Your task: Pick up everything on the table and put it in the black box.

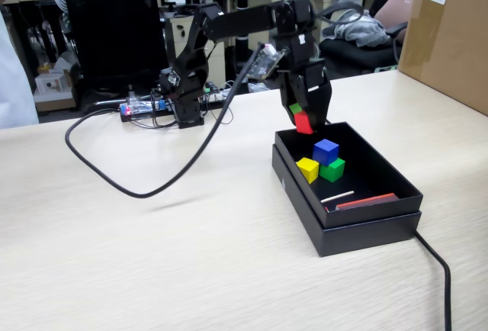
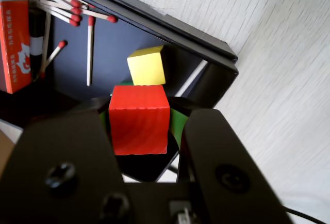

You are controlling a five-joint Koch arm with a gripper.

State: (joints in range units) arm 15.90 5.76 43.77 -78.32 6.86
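- In the wrist view the gripper (image 2: 140,126) is pinching the red cube (image 2: 139,119) between its two jaws, held above the inside of the black box (image 2: 201,43).
- The red cube looks like painted wood: probably light, stiff and not fragile. Its flat opposite faces seem the good place to take hold, though smooth paint may slip.
- Inside the black box, below the red cube, lie three cubes touching each other: one yellow cube (image 1: 307,168), one green cube (image 1: 332,169), and one blue cube (image 1: 325,151) resting on top of them.
- So there are four cubes, one of each colour.
- At one end of the black box lie several matches (image 2: 77,15) and one red matchbox (image 2: 14,43).
- The table (image 1: 152,255) around the black box carries no cube.
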